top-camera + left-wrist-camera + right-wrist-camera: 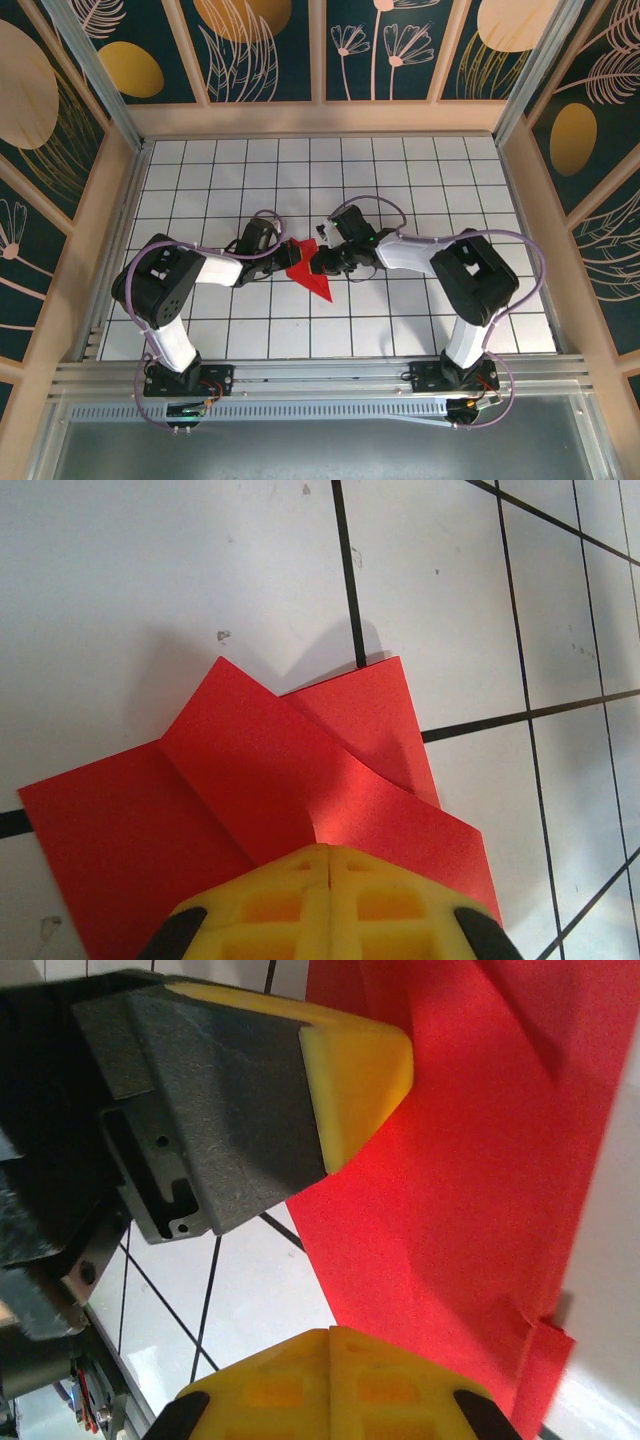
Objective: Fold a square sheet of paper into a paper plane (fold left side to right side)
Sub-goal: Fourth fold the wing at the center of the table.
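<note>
The square sheet of paper is bright red and partly folded, lying on the white grid table with a point toward the near side. In the left wrist view the paper shows overlapping angled flaps and creases. My left gripper is shut, its yellow tips together and resting on the paper's upper layer. My right gripper is also shut, with its tips at the paper's edge. In the right wrist view the left gripper's yellow fingertip presses down on the red sheet.
Both arms reach inward and meet at the table's middle, their grippers close together. Wooden walls with patterned panels enclose the table. A metal rail runs along the near edge by the arm bases.
</note>
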{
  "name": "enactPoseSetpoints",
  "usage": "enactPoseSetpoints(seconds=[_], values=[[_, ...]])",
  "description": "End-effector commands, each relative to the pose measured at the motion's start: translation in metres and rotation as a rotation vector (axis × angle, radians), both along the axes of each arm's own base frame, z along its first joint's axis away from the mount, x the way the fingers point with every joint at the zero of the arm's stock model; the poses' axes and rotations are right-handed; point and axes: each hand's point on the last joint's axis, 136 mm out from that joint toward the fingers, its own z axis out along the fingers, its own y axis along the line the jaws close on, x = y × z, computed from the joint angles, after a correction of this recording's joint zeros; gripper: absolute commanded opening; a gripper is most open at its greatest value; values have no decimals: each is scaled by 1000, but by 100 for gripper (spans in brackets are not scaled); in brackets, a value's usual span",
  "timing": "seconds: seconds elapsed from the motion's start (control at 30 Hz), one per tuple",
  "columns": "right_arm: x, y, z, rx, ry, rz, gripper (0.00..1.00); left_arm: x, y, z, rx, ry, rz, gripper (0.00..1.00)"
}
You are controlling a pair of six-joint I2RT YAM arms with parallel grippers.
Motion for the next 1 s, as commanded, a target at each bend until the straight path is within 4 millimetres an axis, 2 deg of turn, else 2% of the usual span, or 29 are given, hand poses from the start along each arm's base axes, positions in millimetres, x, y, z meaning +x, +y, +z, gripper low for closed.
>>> enactPoseSetpoints(seconds=[0.0,0.6,0.97], values=[[7,11,-4,16,-3,-10,0,-15,21,-37,125,96,31,0],[25,18,-27,-28,-32,-22,0,-16,21,-41,138,105,32,0],[-9,-6,-49,-103,70,-3,0,-16,31,-48,176,134,81,0]])
